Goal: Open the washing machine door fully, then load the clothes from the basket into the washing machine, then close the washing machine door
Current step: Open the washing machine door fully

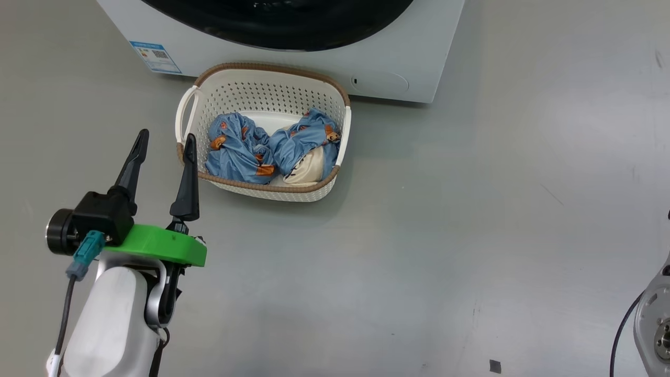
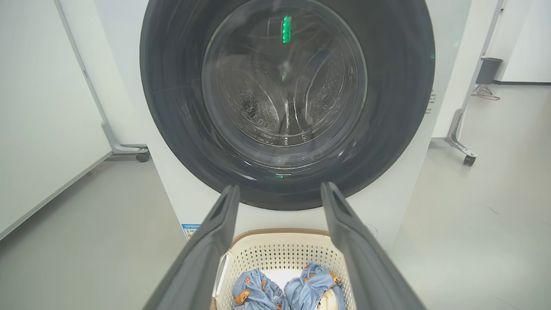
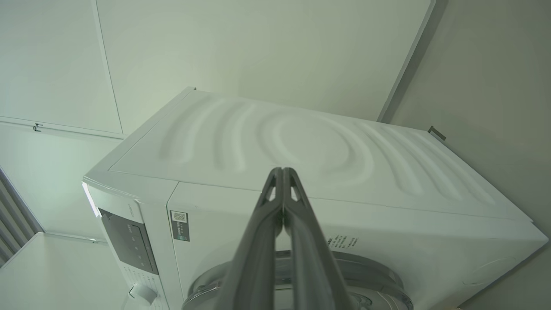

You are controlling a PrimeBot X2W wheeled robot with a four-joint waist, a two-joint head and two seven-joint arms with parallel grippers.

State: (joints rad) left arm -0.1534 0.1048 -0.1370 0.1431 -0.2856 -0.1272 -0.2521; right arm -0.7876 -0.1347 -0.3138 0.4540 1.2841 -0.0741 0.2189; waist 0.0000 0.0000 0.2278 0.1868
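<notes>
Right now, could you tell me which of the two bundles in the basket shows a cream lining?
The right-hand bundle: cream shows at its near edge; the left-hand bundle is all blue bear print.

The left tool [image 1: 166,136] has two long, tapering black fingers [image 1: 186,178] set in a boxy black block [image 1: 102,212] — beneath it sit a bright green plastic collar [image 1: 157,246] and a glossy white forearm shell [image 1: 112,324]. A teal plug [image 1: 86,251] feeds a thin dark cable [image 1: 65,314]. The right tool [image 3: 282,172] shows matte grey fingers [image 3: 258,241] with slotted tips — a grey metal joint [image 1: 654,324] carries a black cable [image 1: 620,330].
</notes>
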